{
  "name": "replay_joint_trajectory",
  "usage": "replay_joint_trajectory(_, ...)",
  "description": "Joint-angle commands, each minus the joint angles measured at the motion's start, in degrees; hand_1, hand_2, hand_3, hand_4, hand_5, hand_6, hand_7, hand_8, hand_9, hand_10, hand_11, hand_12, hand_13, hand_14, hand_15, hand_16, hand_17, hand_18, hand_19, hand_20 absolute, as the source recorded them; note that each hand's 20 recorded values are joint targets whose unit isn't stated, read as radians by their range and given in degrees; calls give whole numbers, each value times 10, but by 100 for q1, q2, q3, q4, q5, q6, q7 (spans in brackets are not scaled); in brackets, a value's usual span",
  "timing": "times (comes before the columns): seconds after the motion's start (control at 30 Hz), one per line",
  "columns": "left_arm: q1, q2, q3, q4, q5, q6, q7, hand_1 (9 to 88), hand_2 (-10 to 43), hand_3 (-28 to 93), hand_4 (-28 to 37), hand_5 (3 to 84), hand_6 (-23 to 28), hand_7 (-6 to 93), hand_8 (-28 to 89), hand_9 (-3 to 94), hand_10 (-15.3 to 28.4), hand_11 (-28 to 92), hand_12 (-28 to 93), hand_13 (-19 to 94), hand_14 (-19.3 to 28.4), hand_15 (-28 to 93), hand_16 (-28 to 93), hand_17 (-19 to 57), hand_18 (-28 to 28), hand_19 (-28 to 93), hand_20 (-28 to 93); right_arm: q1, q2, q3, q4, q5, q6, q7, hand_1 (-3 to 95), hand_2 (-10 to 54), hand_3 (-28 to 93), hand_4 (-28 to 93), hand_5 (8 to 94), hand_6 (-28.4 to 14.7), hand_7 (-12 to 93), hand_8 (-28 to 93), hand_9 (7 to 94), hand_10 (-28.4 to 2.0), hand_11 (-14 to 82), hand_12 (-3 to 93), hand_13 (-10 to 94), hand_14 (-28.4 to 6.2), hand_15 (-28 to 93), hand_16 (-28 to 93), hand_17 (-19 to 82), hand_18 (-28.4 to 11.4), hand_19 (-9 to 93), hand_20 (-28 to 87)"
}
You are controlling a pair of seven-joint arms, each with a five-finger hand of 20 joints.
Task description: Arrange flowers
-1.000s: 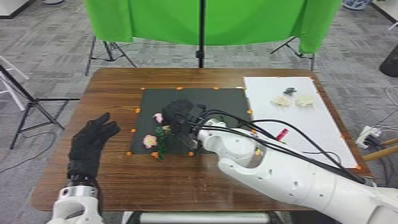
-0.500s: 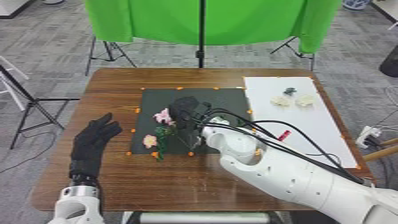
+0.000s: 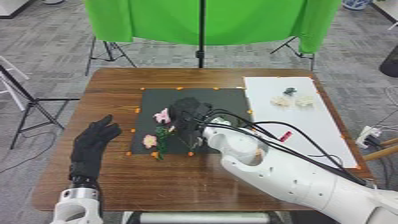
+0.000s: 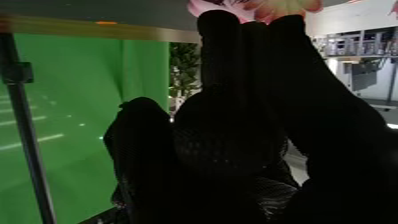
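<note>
Green stem (image 3: 163,136), long axis near-to-far, pink bloom (image 3: 162,116) beyond, cannot tell whether right hand (image 3: 187,111) grips

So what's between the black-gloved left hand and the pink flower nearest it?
In the head view: bare brown wooden table, then the black mat's edge with an orange mark.

Beyond the right hand (image 3: 185,114) and the brown wooden desk (image 3: 182,185), a green cloth backdrop (image 3: 142,22) hangs behind a black pole (image 3: 201,51) above patterned grey carpet (image 3: 58,52), while a black tripod (image 3: 34,102) stands left of the left hand (image 3: 92,137).
</note>
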Motion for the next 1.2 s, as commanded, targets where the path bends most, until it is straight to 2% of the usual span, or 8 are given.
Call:
replay_joint_trajectory(0.03,123,-65,4,-13,35,16,-51,214,56,693,-283,467,51,120,-67,466,141,227,110,343,187,343,-47,8,135,157,182,36,228,369,-90,-141,-82,144,519,-95,649,-211,646,37,243,16,774,-84,106,350,899,4,657,338,672,-100,932,640)
replay_joint_trajectory(0.3,81,-81,-8,-29,34,11,-44,214,54,695,-283,467,51,119,-67,466,142,226,109,343,187,342,-47,8,135,157,182,-21,739,1446,-318,-19,284,729,390,-70,710,-181,591,40,193,-109,726,-109,202,226,880,-18,658,339,650,-110,932,639)
replay_joint_trajectory(0.5,215,-84,-56,-60,9,102,-37,214,54,695,-283,467,51,120,-67,465,141,226,110,343,187,343,-46,8,135,157,182,-240,1146,2466,-309,78,-731,1708,335,-79,692,-168,586,28,164,-103,702,-136,184,220,858,-35,663,337,632,-120,932,631)
replay_joint_trajectory(0.63,204,-57,-34,-61,21,71,-43,214,53,696,-283,467,51,119,-67,465,141,226,110,343,188,343,-47,8,135,157,182,-418,1230,2869,-161,138,-1884,2084,297,-92,657,-146,570,12,122,-84,660,-166,146,217,817,-67,665,330,600,-141,932,615)
replay_joint_trajectory(0.73,149,-43,-28,-54,53,42,-66,214,53,696,-283,467,51,119,-67,465,141,226,110,343,188,343,-47,8,135,158,182,-552,1225,3037,-8,235,-2229,2227,254,-95,636,-136,543,9,97,-81,629,-181,117,211,796,-84,661,331,580,-155,932,604)
replay_joint_trajectory(0.83,147,-66,-21,-50,19,86,-68,215,53,694,-283,467,51,119,-67,466,141,226,110,343,187,344,-46,8,135,158,182,-723,1159,3256,125,315,-2249,2223,246,-95,632,-134,536,7,91,-79,626,-184,114,212,793,-88,663,329,576,-158,932,603)
replay_joint_trajectory(1.1,89,-11,51,-11,27,8,-136,215,53,695,-283,467,51,119,-67,465,141,225,110,343,187,342,-47,8,135,158,181,-995,1124,3362,445,463,-2239,2322,259,-95,636,-136,548,14,94,-79,654,-174,118,209,815,-75,654,320,585,-157,932,593)
replay_joint_trajectory(1.2,71,6,56,-19,-1,6,-124,215,53,696,-283,467,51,120,-67,465,141,226,110,342,188,343,-47,7,135,158,182,-1088,1134,3219,599,372,-1918,2194,275,-95,637,-138,556,16,99,-80,665,-170,124,209,822,-69,653,319,590,-155,932,596)
